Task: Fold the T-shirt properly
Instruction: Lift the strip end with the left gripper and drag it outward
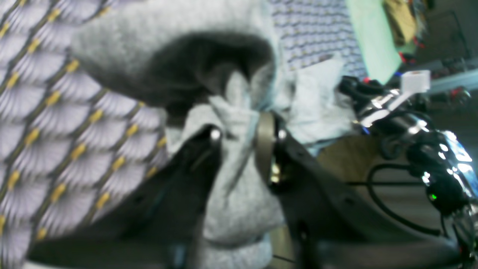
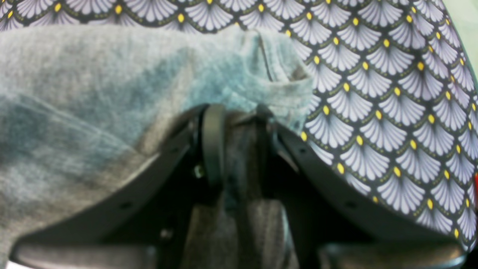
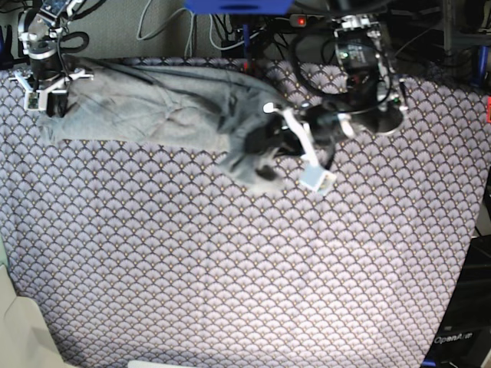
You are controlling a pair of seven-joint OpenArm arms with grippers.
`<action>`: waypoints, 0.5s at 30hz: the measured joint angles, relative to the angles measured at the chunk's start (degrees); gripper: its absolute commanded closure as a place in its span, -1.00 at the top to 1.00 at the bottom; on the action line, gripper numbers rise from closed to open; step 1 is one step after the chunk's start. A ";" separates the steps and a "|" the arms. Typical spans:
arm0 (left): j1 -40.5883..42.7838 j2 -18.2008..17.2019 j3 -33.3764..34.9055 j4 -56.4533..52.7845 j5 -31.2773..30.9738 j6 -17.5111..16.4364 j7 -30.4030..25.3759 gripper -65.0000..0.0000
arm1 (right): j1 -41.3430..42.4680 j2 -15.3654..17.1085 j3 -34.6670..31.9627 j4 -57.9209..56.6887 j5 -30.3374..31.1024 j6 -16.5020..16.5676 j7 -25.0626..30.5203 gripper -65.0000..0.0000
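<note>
While the fan-scale patterned cloth (image 3: 245, 253) covers the whole surface, the grey T-shirt (image 3: 153, 103) lies stretched and rumpled along its far edge between the two arms. The left claw (image 1: 242, 130) is clamped on a bunched fold of the shirt, and the right claw (image 2: 239, 112) pinches its other end.

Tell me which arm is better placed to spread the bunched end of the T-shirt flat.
Probably the left. The left gripper is clamped on the bunched end of the T-shirt mid-table, with bare patterned cloth around it. The right gripper grips the far end at the table's corner, better suited to anchoring.
</note>
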 measured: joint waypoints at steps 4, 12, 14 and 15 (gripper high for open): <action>-0.39 0.00 7.02 0.59 -0.04 4.81 -3.32 -1.00 | 0.00 0.02 0.00 0.00 0.02 0.00 0.02 -0.51; -1.14 -0.37 18.86 0.85 0.20 24.81 -14.29 -1.00 | 0.00 0.02 0.07 0.00 0.00 0.00 0.00 -0.51; -1.77 -2.25 23.96 0.94 -0.13 29.35 -16.33 -1.00 | 0.00 0.02 0.07 0.02 0.00 0.00 0.04 -0.51; -2.38 -3.10 26.82 0.90 0.00 31.15 -16.98 -1.00 | 0.00 0.02 0.07 0.02 0.00 0.00 0.02 -0.51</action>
